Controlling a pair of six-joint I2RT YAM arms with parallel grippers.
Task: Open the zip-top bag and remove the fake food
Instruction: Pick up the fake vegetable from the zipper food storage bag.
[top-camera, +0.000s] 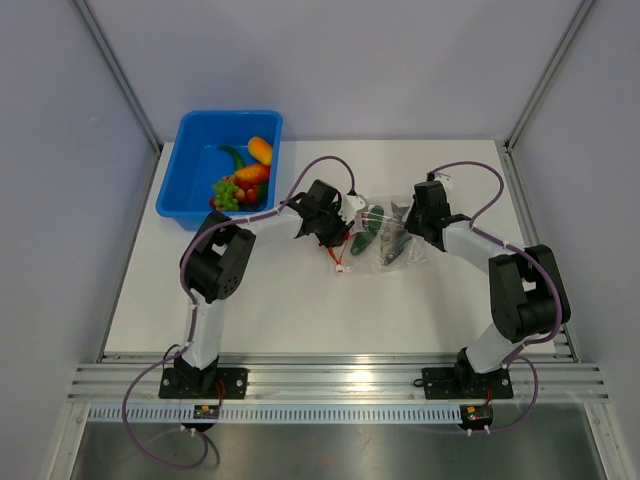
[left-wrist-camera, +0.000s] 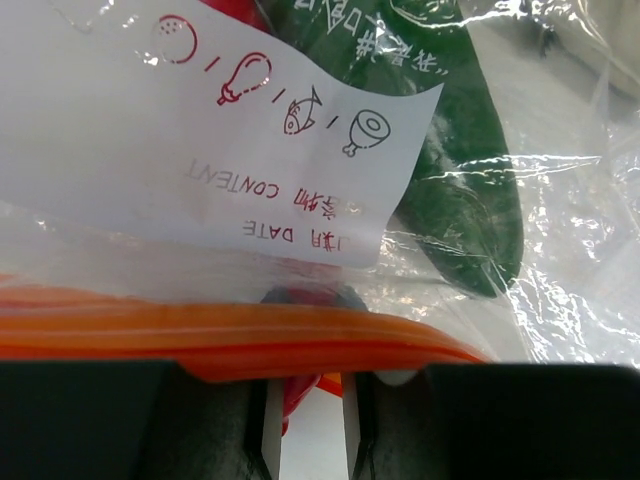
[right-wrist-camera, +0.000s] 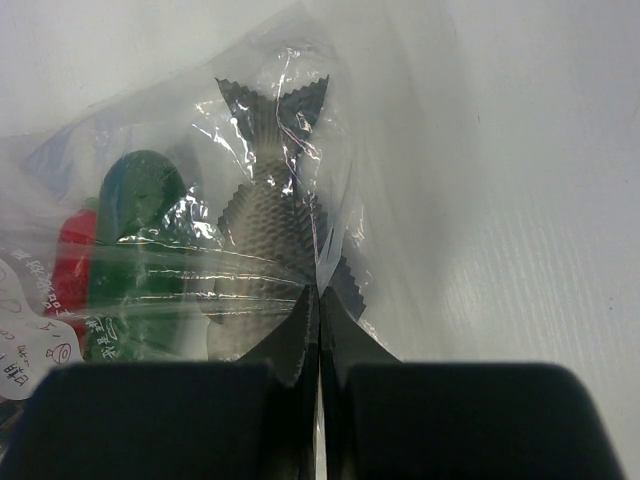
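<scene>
The zip-top bag (top-camera: 388, 238) lies on the tabletop (top-camera: 290, 300) at the centre of the overhead view, holding a grey fish (right-wrist-camera: 268, 225), a green cucumber (right-wrist-camera: 140, 240) and a red piece (right-wrist-camera: 72, 260), while other fake food (top-camera: 242, 180) sits in the blue tub (top-camera: 182, 192) at upper left. The right pincer (right-wrist-camera: 318, 335) is clamped together on the clear film over the fish; the left pincer (left-wrist-camera: 310, 420) shows a narrow gap with the orange zip strip (left-wrist-camera: 200, 335) across its tips, and I cannot tell whether it bites. To open the bag well, each should probably grip one lip near the strip and pull apart slowly, so the film neither tears nor slips.
</scene>
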